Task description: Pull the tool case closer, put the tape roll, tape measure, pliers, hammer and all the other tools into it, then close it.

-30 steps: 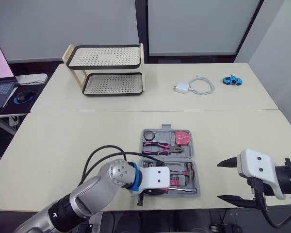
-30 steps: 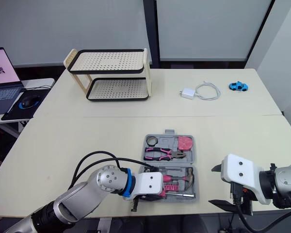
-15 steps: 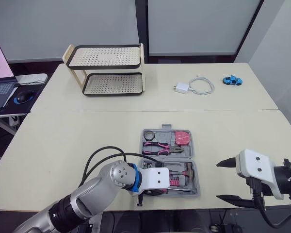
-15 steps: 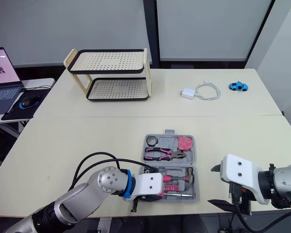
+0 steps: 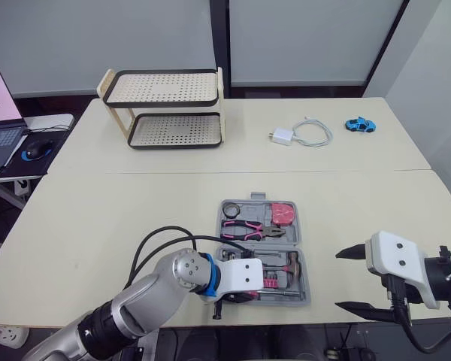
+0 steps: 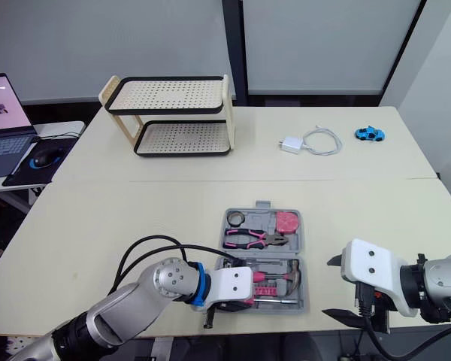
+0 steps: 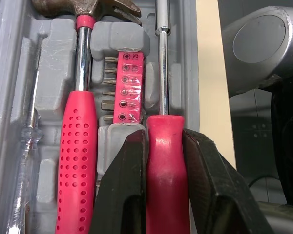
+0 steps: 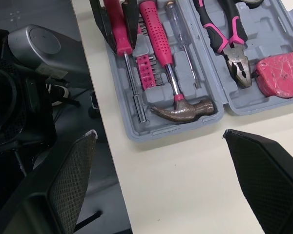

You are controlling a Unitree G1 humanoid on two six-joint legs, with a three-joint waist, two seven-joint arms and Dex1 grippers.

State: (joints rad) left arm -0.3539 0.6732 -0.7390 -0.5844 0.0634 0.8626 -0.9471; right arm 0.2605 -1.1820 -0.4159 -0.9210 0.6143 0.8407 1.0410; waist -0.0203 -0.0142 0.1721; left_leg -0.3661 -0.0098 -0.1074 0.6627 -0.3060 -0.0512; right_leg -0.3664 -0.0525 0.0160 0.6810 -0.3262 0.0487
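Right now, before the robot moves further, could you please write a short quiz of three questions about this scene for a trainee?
1. True or false: the tool case is closed.
2. What is between the fingers of the left gripper? A. the hammer B. the screwdriver C. the pliers
3. Fill in the missing word: the right gripper, beside the case over the table, has its fingers ___.
Key: 1 false; 2 B; 3 open.
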